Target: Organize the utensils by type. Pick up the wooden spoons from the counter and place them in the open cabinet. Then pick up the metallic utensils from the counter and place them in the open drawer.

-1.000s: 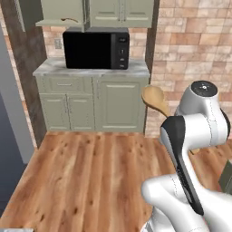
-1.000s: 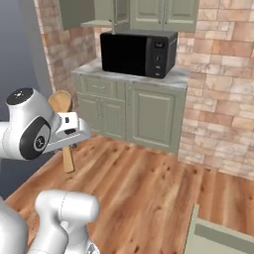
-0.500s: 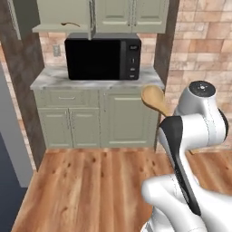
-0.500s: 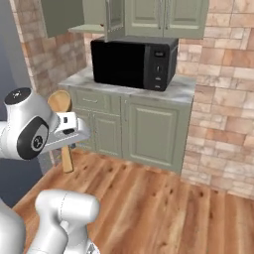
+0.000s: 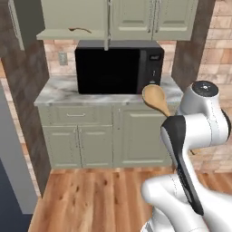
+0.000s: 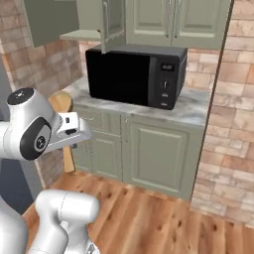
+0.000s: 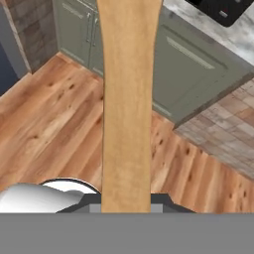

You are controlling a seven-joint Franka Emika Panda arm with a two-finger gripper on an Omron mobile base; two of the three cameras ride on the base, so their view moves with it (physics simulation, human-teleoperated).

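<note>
Closer now than a second ago, our base has driven toward the kitchen wall, so the cabinets and the microwave loom larger in both base views, while the spoon sits in our grip just as it did then. We face the pale sage-green wall cabinet with its left door swung open; on its plain inner shelf lies a slim, stick-like orange-tan wooden spoon. Below it the big black microwave oven stands on the grey-white marbled stone counter, which tops a run of sage-green base cupboards over a warm plank floor. Red-brown brick wall closes off the right side. We carry the long orange-tan wooden spoon with the big round bowl in the air in front of the counter's edge, its bowl tilted up and to the left in the left base view; from the right base view its bowl shows behind our white arm. In the hand view its broad handle runs straight up from the bottom. Our tool is pinching that handle just below the bowl, its tips hidden behind the wood.
</note>
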